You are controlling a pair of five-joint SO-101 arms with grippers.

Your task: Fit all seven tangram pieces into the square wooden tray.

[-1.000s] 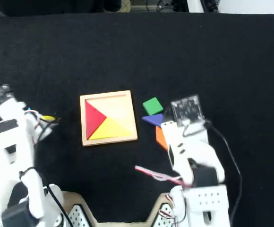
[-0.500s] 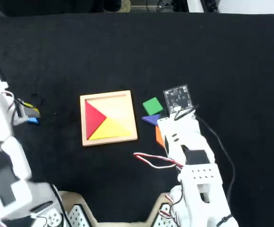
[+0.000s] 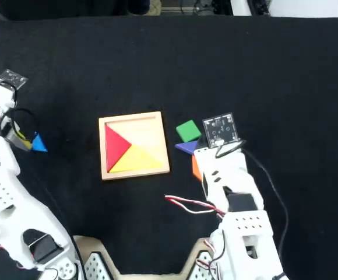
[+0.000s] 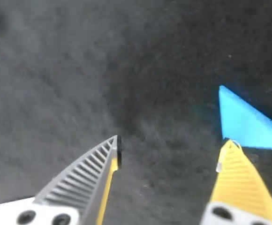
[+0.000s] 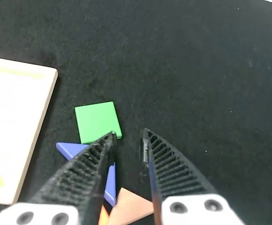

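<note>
Since a moment ago the left arm has been swinging around at the left side of the bench (image 3: 245,70), and the right arm has been shifting only a little. Now the left gripper (image 4: 172,142) is hanging wide apart and holding nothing. One side of it is sitting just beside the blue triangle (image 4: 243,125), which is lying flat on the bench, well apart from the wooden tray (image 3: 135,115).

The right gripper (image 5: 128,133) is hovering with its sides a little apart, also holding nothing, right by the edge of the green square (image 5: 96,122). A purple piece (image 5: 73,149) and an orange piece (image 5: 132,205) are lying just beside that, near the tray. Inside the tray a red triangle (image 3: 115,146) and a yellow triangle (image 3: 137,158) are already sitting.

These pieces are looking thin, hard and light, so I am guessing they will be sliding or tipping easily. Pinching the blue triangle across two edges, near its middle, is looking safest.
</note>
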